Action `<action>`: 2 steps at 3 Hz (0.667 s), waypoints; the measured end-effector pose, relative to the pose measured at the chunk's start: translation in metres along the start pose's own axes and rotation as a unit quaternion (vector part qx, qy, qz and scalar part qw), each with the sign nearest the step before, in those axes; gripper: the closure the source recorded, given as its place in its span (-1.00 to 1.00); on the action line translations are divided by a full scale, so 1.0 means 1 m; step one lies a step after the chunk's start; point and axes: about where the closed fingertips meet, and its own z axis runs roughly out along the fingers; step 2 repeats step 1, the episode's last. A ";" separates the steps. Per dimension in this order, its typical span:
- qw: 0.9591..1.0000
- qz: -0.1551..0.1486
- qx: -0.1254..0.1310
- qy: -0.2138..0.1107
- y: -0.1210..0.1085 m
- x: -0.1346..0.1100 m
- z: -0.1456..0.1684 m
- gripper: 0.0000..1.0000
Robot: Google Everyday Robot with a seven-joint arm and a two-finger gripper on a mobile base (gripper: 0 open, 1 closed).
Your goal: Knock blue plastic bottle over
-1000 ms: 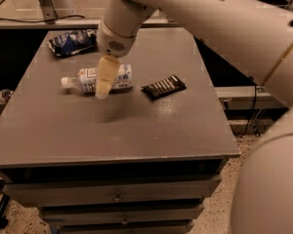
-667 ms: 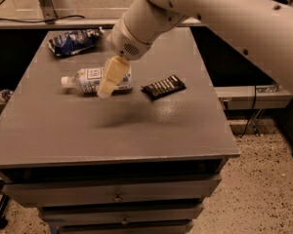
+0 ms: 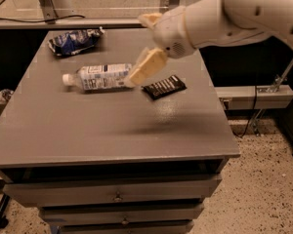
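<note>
The blue plastic bottle (image 3: 100, 77) lies on its side on the grey table (image 3: 88, 135), left of the middle, with its white cap pointing left. It is clear and bluish, with a white-and-blue label. My gripper (image 3: 136, 49) hangs above the table just right of the bottle's base. Its two cream fingers (image 3: 147, 65) stand apart and hold nothing. The lower finger's tip overlaps the bottle's base in the picture; I cannot tell whether it touches.
A flat black candy-bar wrapper (image 3: 164, 87) lies right of the bottle. A blue-and-silver snack bag (image 3: 73, 41) lies at the table's back left. The white arm (image 3: 234, 18) reaches in from the upper right. Drawers (image 3: 117, 197) sit below the tabletop.
The arm has swung to the right and the gripper has tilted, now showing both fingers beside the bottle's base. The bottle lies on its side as before.
</note>
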 end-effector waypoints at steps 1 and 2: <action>0.999 0.018 0.043 -0.029 -0.010 0.008 -0.055 -1.00; 0.999 0.018 0.043 -0.029 -0.010 0.008 -0.055 -1.00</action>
